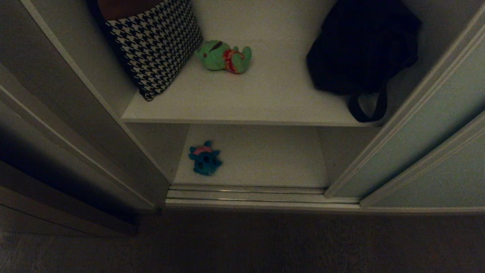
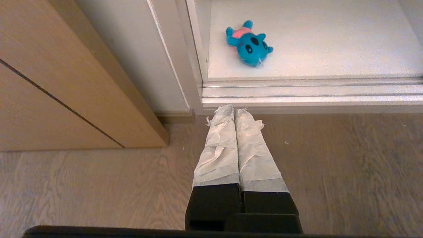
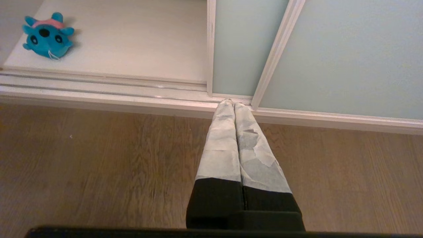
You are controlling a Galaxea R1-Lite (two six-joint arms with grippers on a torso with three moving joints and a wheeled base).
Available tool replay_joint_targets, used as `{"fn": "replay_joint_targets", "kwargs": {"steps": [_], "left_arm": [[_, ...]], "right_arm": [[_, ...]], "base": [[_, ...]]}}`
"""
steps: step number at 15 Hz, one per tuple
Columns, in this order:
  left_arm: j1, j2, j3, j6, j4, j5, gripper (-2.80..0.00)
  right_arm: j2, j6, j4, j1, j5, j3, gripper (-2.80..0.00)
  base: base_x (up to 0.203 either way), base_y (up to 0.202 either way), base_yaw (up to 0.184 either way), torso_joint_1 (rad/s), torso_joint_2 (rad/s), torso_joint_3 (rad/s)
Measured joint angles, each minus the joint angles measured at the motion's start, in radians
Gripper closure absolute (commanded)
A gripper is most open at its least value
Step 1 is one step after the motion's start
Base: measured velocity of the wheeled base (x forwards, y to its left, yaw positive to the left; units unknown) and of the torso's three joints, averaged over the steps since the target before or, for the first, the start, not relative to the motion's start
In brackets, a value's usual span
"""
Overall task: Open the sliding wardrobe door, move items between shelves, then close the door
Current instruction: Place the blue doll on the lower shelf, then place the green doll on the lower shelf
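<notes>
The sliding wardrobe door (image 1: 416, 144) stands slid to the right, leaving the compartment open. A green plush toy in red flowered shorts (image 1: 224, 57) lies on the upper white shelf (image 1: 246, 102). A teal-blue plush toy with a pink tuft (image 1: 204, 158) lies on the lower white shelf (image 1: 265, 159), near its left front corner. Neither arm shows in the head view. My left gripper (image 2: 234, 109) hangs shut and empty over the floor before the door track, the blue toy (image 2: 248, 43) beyond it. Before the door (image 3: 244, 49), my right gripper (image 3: 232, 102) is likewise shut and empty.
A houndstooth cushion (image 1: 155, 41) leans at the upper shelf's left. A black strapped bag (image 1: 360, 49) sits at its right, one strap hanging over the edge. A metal door track (image 1: 246, 193) runs along the wardrobe's bottom. A brown wooden panel (image 2: 66, 82) stands to the left. Wood floor (image 1: 242, 242) lies in front.
</notes>
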Motion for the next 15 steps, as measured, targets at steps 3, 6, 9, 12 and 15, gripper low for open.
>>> {"fn": "replay_joint_targets", "kwargs": {"steps": [3,6,9,12,15], "left_arm": [[0.001,0.000,0.000,0.004,0.002,0.001,0.00],[0.000,0.000,0.000,0.012,0.005,0.003,0.00],[0.000,0.001,-0.001,0.017,0.004,0.005,0.00],[0.000,0.001,0.000,0.010,0.001,0.004,0.00],[0.000,0.001,0.000,0.010,0.002,0.003,0.00]], "right_arm": [[0.000,0.000,0.000,0.000,0.000,0.000,0.00],[0.000,0.000,0.000,0.000,0.000,0.000,0.00],[0.000,0.000,0.000,0.000,0.000,0.000,0.00],[0.000,0.000,0.000,0.000,0.000,0.000,0.00],[0.000,0.000,0.000,0.000,0.000,0.000,0.00]], "base": [[0.000,0.000,0.000,0.000,0.00,0.000],[0.000,0.000,0.000,0.006,0.00,0.068],[0.000,0.000,0.000,0.000,0.00,0.000],[0.088,0.000,0.000,0.000,0.00,0.006],[0.196,0.000,0.000,0.004,0.00,0.004]]}}
